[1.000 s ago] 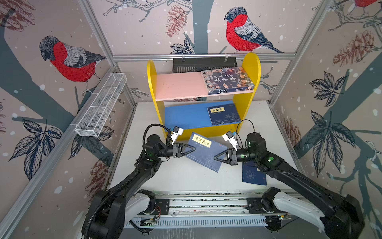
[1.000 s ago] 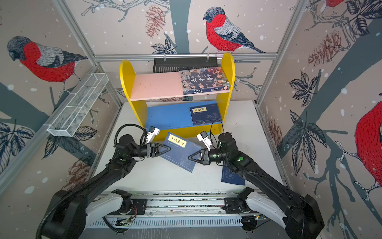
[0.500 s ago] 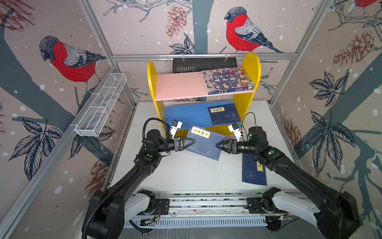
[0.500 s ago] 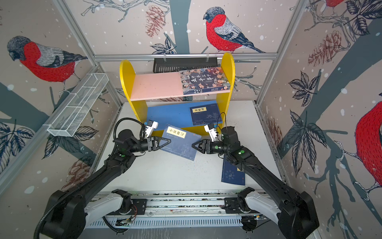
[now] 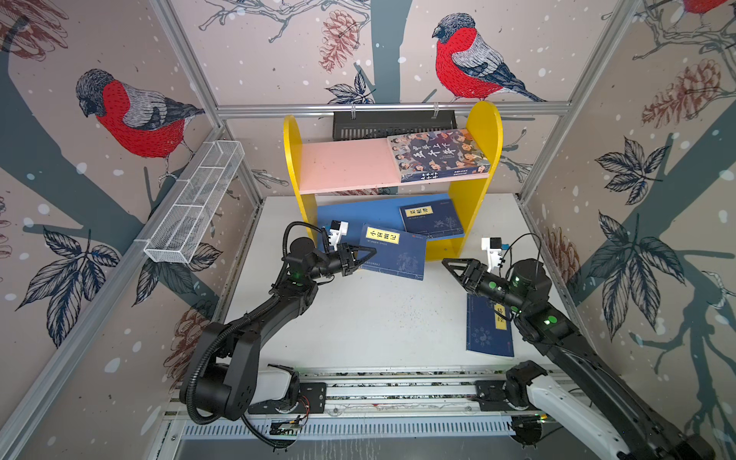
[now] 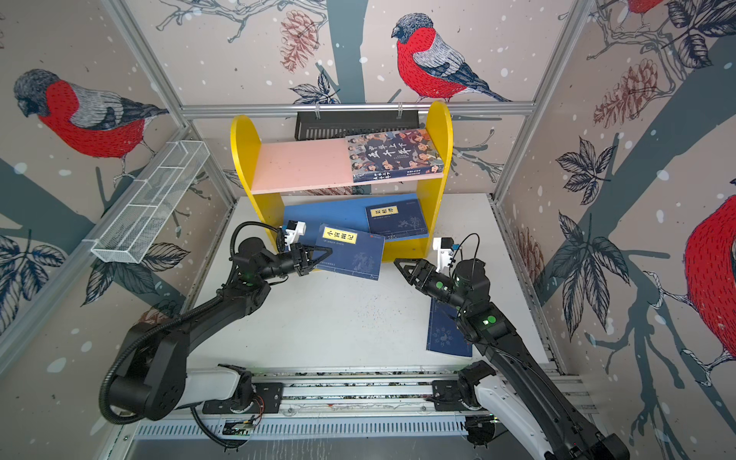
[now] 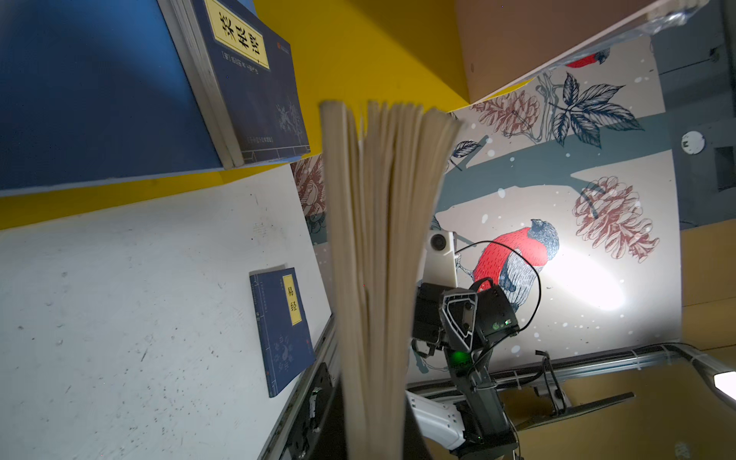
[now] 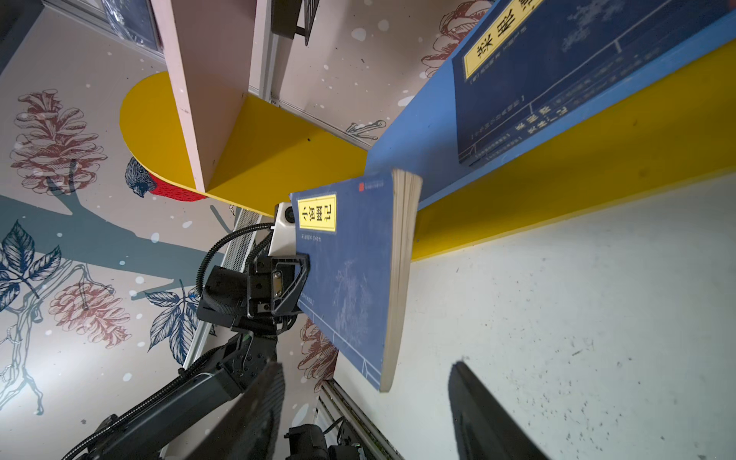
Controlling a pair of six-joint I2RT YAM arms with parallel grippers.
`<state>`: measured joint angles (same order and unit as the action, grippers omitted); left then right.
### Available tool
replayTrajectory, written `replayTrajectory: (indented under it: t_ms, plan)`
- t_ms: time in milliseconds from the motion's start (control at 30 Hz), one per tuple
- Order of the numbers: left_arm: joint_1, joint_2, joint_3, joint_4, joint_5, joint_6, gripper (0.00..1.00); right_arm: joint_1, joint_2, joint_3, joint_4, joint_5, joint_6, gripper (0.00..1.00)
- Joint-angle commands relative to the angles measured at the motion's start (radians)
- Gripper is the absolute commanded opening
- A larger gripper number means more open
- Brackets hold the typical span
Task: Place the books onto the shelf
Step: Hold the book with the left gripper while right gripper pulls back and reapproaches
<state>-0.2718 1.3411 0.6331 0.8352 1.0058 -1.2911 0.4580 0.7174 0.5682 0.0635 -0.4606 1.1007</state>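
Where both top views look down, the left gripper (image 5: 367,255) pinches one edge of the held navy book (image 5: 394,251). The book sticks out past the jaws, lifted off the white table (image 5: 358,318) and tipped. Its far corner is close to the blue board of the shelf (image 5: 484,131); whether they touch cannot be told. The right gripper (image 5: 449,267) has its jaws spread with nothing between them. They point toward the held navy book's free edge, a little apart from it. Behind those open jaws, partly under the right arm, a second navy book (image 5: 488,332) lies flat on the table. Past both sets of jaws, a third navy book (image 6: 396,221) lies on the blue board, and the cartoon book (image 6: 394,153) lies on the pink board above.

From the left wrist, the held navy book (image 7: 382,239) shows its pages fanned out straight ahead of the jaws. The jaws themselves cannot be made out. The second navy book (image 7: 282,326) lies off to one side.

From the right wrist, two dark fingers (image 8: 263,410) stand wide apart. Ahead of them, the left gripper (image 8: 296,278) is clamped on the held navy book (image 8: 350,278).
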Motion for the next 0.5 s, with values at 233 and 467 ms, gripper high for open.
replayTrajectory:
  t_ms: [233, 467]
  plan:
    - [-0.013, 0.010, 0.008, 0.179, -0.045, -0.096, 0.00, 0.334, 0.043, -0.076, 0.254, 0.365, 0.113, 0.67]
    - [-0.017, -0.016, -0.011, 0.169, -0.078, -0.099, 0.00, 0.466, 0.098, -0.099, 0.422, 0.516, 0.105, 0.66]
